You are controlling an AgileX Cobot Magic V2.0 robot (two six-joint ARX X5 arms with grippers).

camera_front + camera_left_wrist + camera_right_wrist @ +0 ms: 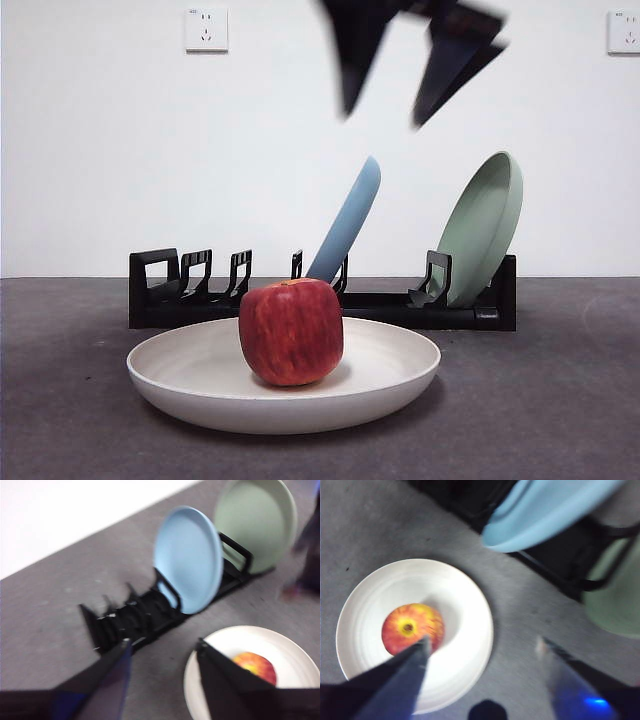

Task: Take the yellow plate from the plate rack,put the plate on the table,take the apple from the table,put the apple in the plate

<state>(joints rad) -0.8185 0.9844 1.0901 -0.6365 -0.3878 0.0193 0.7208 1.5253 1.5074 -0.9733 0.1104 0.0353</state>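
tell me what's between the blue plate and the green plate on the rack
Only rack shows between the blue plate and green plate: bare dividers and base, no plate, seen in the front view.

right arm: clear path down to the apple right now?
Probably yes. The right gripper hangs open above the apple, which sits uncovered in the yellow plate; nothing lies between them.

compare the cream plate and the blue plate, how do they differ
The cream plate lies flat on the table; the blue plate stands tilted on edge in the rack. The cream plate holds the apple; the blue plate holds nothing. Cream is off-white, blue is light blue. Both are round, shallow and matte.
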